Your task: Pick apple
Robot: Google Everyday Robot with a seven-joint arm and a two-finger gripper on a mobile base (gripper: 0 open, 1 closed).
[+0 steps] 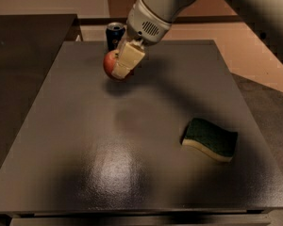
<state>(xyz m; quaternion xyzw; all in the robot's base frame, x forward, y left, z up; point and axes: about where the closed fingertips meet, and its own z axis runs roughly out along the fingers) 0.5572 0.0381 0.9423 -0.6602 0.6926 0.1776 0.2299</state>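
The small red apple is held in my gripper, lifted a little above the dark table top at its far left part. A cream finger lies across the apple's right side and hides much of it. The gripper is shut on the apple. The white arm comes down from the upper right.
A dark blue drink can stands at the table's back edge, just behind the apple. A green-and-yellow sponge lies at the right front. A darker counter adjoins on the left. Bare floor lies to the right.
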